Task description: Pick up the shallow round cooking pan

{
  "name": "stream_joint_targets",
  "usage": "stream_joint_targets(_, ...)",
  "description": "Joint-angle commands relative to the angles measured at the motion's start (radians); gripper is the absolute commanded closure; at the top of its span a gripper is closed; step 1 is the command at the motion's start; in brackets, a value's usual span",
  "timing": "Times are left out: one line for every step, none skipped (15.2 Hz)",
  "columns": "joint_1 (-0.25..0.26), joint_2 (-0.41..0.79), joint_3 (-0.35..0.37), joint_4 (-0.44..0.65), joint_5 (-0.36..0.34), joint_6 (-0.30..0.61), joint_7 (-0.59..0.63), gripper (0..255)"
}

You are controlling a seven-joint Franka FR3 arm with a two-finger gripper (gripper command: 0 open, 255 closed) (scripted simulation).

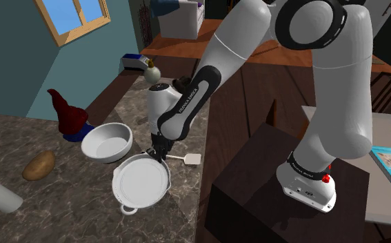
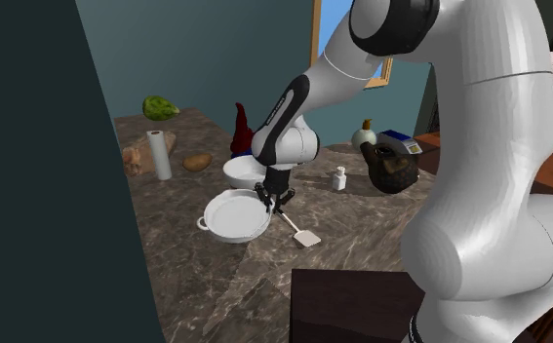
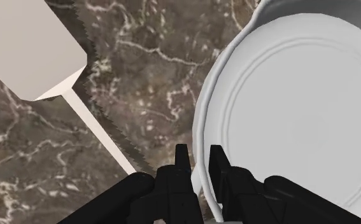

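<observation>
The black fingers (image 3: 181,163) are drawn close together and clasp the rim of the white pan (image 3: 300,114), one finger inside the rim and one outside. The pan (image 1: 141,183) lies on the dark marbled table (image 1: 63,214), near the table's front edge in the shoulder view, with a small loop handle on its near side. The arm comes down to the pan's far right rim in the shoulder view, and the fingers (image 1: 158,153) meet it there.

A white bowl (image 1: 107,141) stands just beyond the pan to the shoulder view's left; whether the two touch cannot be told. A pale spatula (image 1: 190,159) lies on the table just to the right of the fingers, apart from the pan, and in the wrist view its flat blade (image 3: 26,51) points away from them. A potato (image 1: 38,166) lies left of the pan, and a red cone-shaped figure (image 1: 66,114) stands behind the bowl.

In the second exterior view a roll of paper towel (image 2: 157,154) stands at the far left of the table. A small white shaker (image 2: 339,178) and a dark teapot (image 2: 391,168) stand to the right of the pan (image 2: 235,216).
</observation>
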Motion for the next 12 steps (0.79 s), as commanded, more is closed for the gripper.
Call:
stream_joint_targets(-0.004,-0.022,0.004,0.001,0.004,-0.022,0.000,255)
stream_joint_targets(-0.006,-0.034,0.007,0.000,0.007,-0.032,0.000,255)
stream_joint_targets(-0.008,-0.045,0.009,-0.001,0.009,-0.043,-0.001,255)
stream_joint_targets(-0.010,-0.057,0.011,-0.002,0.012,-0.053,-0.001,255)
stream_joint_targets(-0.011,-0.069,0.013,-0.003,0.015,-0.064,-0.001,255)
stream_joint_targets(-0.013,-0.080,0.015,-0.004,0.017,-0.075,-0.002,255)
stream_joint_targets(-0.015,-0.092,0.018,-0.004,0.020,-0.086,-0.002,255)
stream_joint_targets(-0.017,-0.103,0.019,-0.004,0.023,-0.097,-0.002,255)
stream_joint_targets(-0.019,-0.114,0.021,-0.004,0.025,-0.108,-0.003,255)
stream_joint_targets(-0.020,-0.125,0.023,-0.004,0.028,-0.119,-0.003,255)
stream_joint_targets(-0.021,-0.127,0.024,-0.004,0.029,-0.120,-0.003,255)
stream_joint_targets(-0.020,-0.127,0.023,-0.004,0.029,-0.120,-0.003,255)
